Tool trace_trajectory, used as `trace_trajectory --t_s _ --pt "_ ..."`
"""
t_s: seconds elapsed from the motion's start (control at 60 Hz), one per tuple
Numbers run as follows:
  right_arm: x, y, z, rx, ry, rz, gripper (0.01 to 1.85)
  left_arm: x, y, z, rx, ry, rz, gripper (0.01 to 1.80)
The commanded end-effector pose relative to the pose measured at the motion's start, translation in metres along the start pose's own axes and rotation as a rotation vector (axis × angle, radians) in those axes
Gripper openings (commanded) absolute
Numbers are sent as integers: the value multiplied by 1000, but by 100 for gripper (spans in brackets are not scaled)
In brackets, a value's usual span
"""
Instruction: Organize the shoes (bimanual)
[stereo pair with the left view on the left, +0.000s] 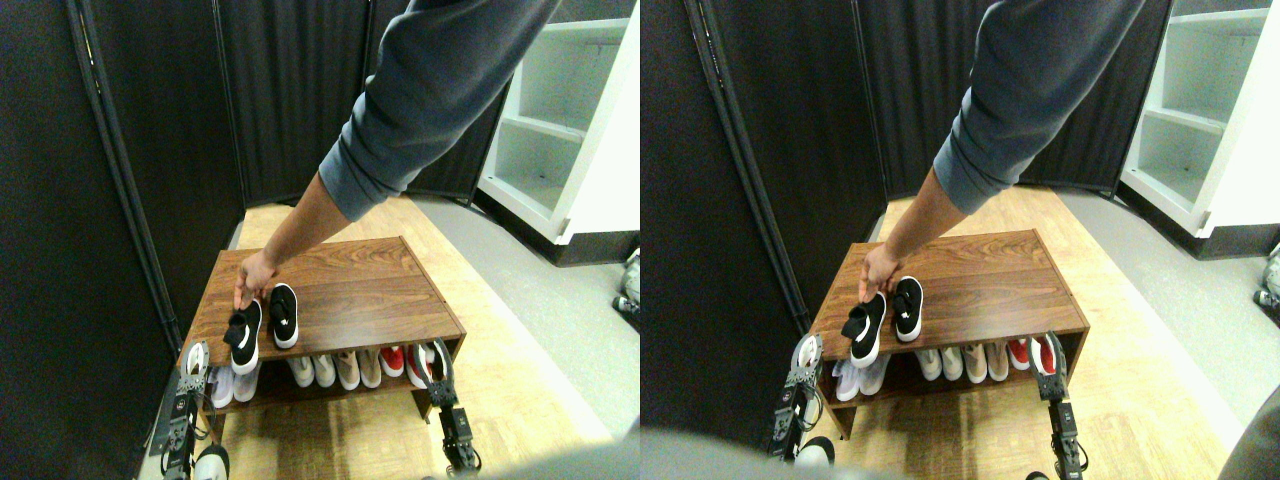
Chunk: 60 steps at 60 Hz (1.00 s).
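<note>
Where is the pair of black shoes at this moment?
The black shoes sit on the wooden shoe rack top, at its front left, with a person's hand touching the left one.

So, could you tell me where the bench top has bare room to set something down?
The bench top is bare from the right black shoe across to its right edge, and along the back. The front-left corner is crowded: both black shoes, with a person's hand on the left black shoe.

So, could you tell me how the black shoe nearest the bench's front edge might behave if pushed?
The black shoe overhangs the bench top, so it may tip off. Its flat white sole probably slides rather than rolls. It looks small, likely light.
</note>
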<state>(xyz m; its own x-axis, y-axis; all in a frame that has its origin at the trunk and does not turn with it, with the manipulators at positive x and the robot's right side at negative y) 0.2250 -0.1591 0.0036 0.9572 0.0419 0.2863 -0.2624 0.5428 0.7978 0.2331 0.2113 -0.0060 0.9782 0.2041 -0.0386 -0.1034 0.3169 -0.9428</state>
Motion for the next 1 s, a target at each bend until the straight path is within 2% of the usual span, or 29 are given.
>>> trace_trajectory --t_s 0.017,0.333,0.433,0.533,0.55,0.583,0.6,0.617,0.633,0.65,0.667,0.683,0.7,0.733,0.817,0.867,1.0 --pt "-1 9 4 34 -18 20 23 0 -5 0 -9 -2 -33 1" --pt "-5 1 -3 46 -18 8 24 -12 -7 -1 -32 -29 -27 1" --pt "-5 0 -5 22 -14 18 23 -24 -11 -1 -53 -52 -31 1" --pt "-5 1 -5 25 -14 16 24 -34 -13 -1 -91 -55 6 1" --pt "-5 1 -6 24 -13 17 24 -36 -13 -2 -101 -54 18 4" --pt "-5 1 -6 21 -11 22 24 -40 -12 -3 -101 -51 28 26" --pt "-5 2 -6 16 -11 24 25 -42 -12 -4 -104 -43 37 45" --pt "-5 2 -6 15 -10 25 25 -42 -12 -4 -104 -42 40 54" --pt "-5 2 -6 15 -10 25 25 -42 -12 -4 -104 -42 40 54" --pt "-5 3 -7 14 -7 29 26 -45 -11 -7 -98 -36 47 88" --pt "-5 3 -7 14 -7 29 26 -45 -11 -7 -98 -36 47 88" --pt "-4 3 -7 15 -5 32 27 -46 -10 -9 -93 -14 55 105" --pt "-4 3 -7 15 -5 32 27 -46 -10 -9 -93 -14 55 105" --pt "-4 3 -8 9 -3 35 28 -47 -11 -13 -101 12 64 119" --pt "-3 4 -8 4 -4 32 28 -47 -10 -19 -96 51 90 127" --pt "-3 4 -8 1 -6 32 28 -48 -10 -21 -97 55 105 129" --pt "-3 4 -8 2 -4 35 28 -43 -5 -37 -139 82 142 152"
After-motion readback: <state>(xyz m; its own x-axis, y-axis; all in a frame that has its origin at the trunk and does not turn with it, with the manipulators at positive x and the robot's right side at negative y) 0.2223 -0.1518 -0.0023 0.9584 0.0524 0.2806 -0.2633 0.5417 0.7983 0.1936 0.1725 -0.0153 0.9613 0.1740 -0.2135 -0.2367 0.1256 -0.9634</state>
